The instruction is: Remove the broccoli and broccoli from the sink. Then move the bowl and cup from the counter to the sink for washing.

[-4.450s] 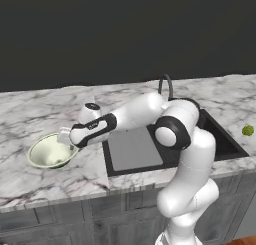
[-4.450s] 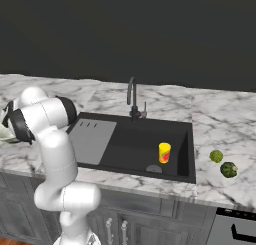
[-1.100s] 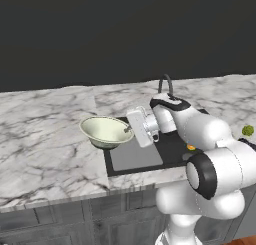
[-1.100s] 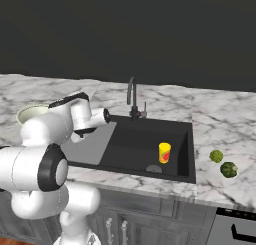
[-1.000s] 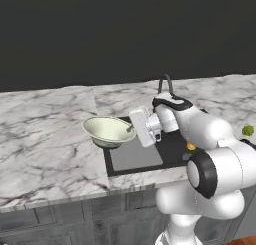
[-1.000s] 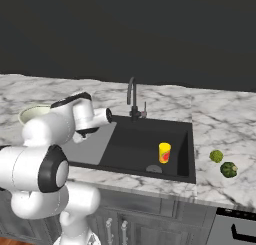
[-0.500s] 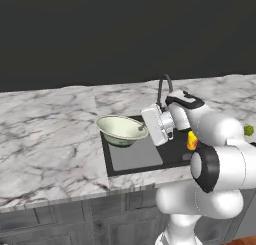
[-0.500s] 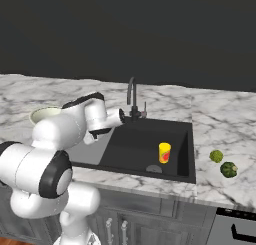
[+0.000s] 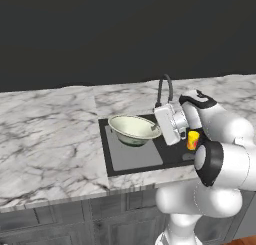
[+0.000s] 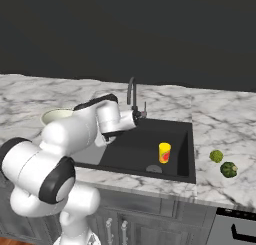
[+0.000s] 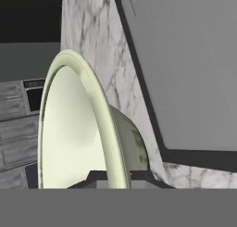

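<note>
Left base view — round glossy bowl pinched over black sink.

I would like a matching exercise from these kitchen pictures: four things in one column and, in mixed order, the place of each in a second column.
Things:
1. bowl
2. cup
3. two broccoli florets
4. tap

Places:
A. on the counter, right of the sink
B. standing inside the black basin
C. held by its rim in the claw, above the grey panel
D. at the sink's back edge

Pairs: 1-C, 2-B, 3-A, 4-D
</note>
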